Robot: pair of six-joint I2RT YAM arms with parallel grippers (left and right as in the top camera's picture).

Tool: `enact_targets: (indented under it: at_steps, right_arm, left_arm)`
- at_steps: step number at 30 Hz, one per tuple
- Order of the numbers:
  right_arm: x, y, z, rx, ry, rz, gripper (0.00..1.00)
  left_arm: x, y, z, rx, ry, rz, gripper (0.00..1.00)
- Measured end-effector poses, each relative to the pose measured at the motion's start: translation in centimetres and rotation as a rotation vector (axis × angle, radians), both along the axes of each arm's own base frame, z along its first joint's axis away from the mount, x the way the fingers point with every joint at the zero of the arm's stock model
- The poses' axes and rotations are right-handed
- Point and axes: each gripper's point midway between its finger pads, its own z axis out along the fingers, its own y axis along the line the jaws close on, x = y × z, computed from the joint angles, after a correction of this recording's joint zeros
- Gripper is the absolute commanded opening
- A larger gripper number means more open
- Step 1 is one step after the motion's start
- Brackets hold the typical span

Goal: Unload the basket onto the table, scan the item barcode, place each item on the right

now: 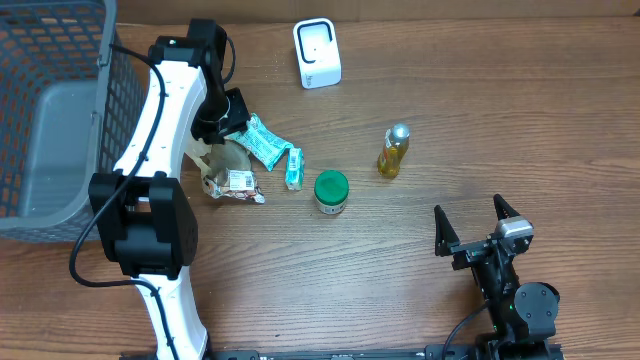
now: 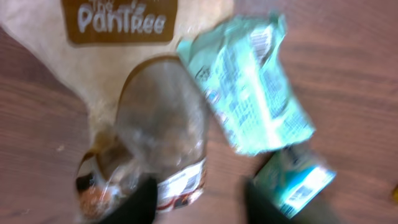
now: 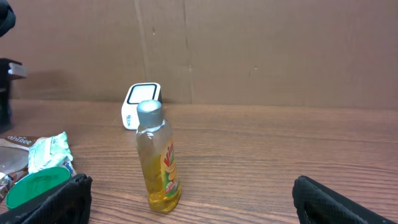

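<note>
1. Left gripper [image 2: 200, 202]: fingers partway apart with the pouch's edge and some table [image 1: 560, 100] between them and nothing held. It hovers over the packet cluster, at 9 o'clock from table centre, and is probably lining up a pick.
2. Items for scanning, overhead bearings: brown pouch [image 2: 118, 68]; mint-green packet [image 2: 249, 93] touching it at 2 o'clock; teal carton [image 2: 295, 183] at 3 o'clock. All lie flat and loose, open to a grasp from above. Which one is the target cannot be told.
3. Scanner [image 1: 317, 53]: stands at the table's 12 o'clock, well apart from the cluster, with its window facing the arms, presumably so a lifted item can be shown to it.
4. Right gripper [image 1: 472, 222]: at 5 o'clock, spread wide and empty. It appears parked out of the way.
5. Views: the overhead hides the left fingertips beneath the arm, while the left wrist shows them, plus pouch print and a label too blurred to read. The right wrist and the overhead both show the scanner's front face.
</note>
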Motion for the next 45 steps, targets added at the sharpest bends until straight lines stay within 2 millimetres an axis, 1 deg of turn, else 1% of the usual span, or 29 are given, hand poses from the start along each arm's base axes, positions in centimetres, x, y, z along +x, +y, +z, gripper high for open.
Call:
enact_targets:
  at_steps: [3,6,14,15,17,18,21,22,24,26,28,30,31,32,33,35,37,39,43,45]
  right_arm:
    - [0.0,0.0,0.0,0.000,-0.001,0.000,1.00]
    - [0.0,0.0,0.0,0.000,-0.001,0.000,1.00]
    - [0.0,0.0,0.0,0.000,0.000,0.000,1.00]
    - [0.0,0.0,0.0,0.000,0.000,0.000,1.00]
    - [0.0,0.0,0.0,0.000,-0.001,0.000,1.00]
    - [0.0,0.0,0.0,0.000,-0.001,0.000,1.00]
    - [0.0,0.0,0.0,0.000,0.000,0.000,1.00]
    - [0.0,0.0,0.0,0.000,-0.001,0.000,1.00]
    - [0.0,0.0,0.0,0.000,0.000,0.000,1.00]
    - [0.0,0.0,0.0,0.000,0.000,0.000,1.00]
    - [0.0,0.0,0.0,0.000,0.000,0.000,1.00]
    - [0.0,0.0,0.0,0.000,-0.001,0.000,1.00]
    - [0.0,0.0,0.0,0.000,0.000,0.000,1.00]
    - [0.0,0.0,0.0,0.000,0.000,0.000,1.00]
    - [0.0,0.0,0.0,0.000,-0.001,0.000,1.00]
    - [0.0,0.0,0.0,0.000,0.000,0.000,1.00]
    - [0.0,0.0,0.0,0.000,-0.001,0.000,1.00]
    - [0.0,0.0,0.0,0.000,0.000,0.000,1.00]
    - [0.0,0.0,0.0,0.000,0.000,0.000,1.00]
    - [0.0,0.0,0.0,0.000,-0.001,0.000,1.00]
  left_arm:
    - [-1.3,0.5,-0.4,0.034,0.051,-0.009,0.27]
    - [-2.3,1.0,-1.4,0.068,0.091,-0.018,0.28]
    - [-5.9,2.7,-6.2,0.161,0.212,-0.032,0.35]
    - [-6.5,3.0,-6.8,0.177,0.229,-0.034,0.39]
    - [-6.9,3.5,-7.0,0.202,0.228,-0.037,0.49]
    - [-7.1,3.7,-7.0,0.213,0.225,-0.038,0.51]
    - [-7.7,4.3,-7.2,0.249,0.237,-0.043,0.54]
    - [-7.9,4.5,-7.2,0.259,0.241,-0.049,0.53]
    - [-7.9,4.7,-7.2,0.267,0.245,-0.061,0.49]
    - [-8.1,4.8,-7.1,0.275,0.255,-0.078,0.48]
    - [-8.4,5.0,-6.7,0.283,0.279,-0.087,0.50]
    - [-8.1,4.9,-6.1,0.283,0.286,-0.091,0.53]
    - [-7.6,4.8,-5.4,0.282,0.278,-0.090,0.54]
    - [-6.8,4.8,-4.6,0.280,0.257,-0.087,0.54]
    - [-5.2,4.6,-3.0,0.277,0.204,-0.082,0.51]
    - [-4.2,4.6,-1.4,0.281,0.165,-0.072,0.43]
    - [-3.6,4.8,-0.7,0.294,0.142,-0.061,0.37]
    - [-3.7,5.1,-0.7,0.316,0.142,-0.048,0.33]
    - [-4.3,5.8,-1.5,0.357,0.163,-0.033,0.33]
    - [-4.5,6.1,-2.4,0.370,0.170,-0.029,0.33]
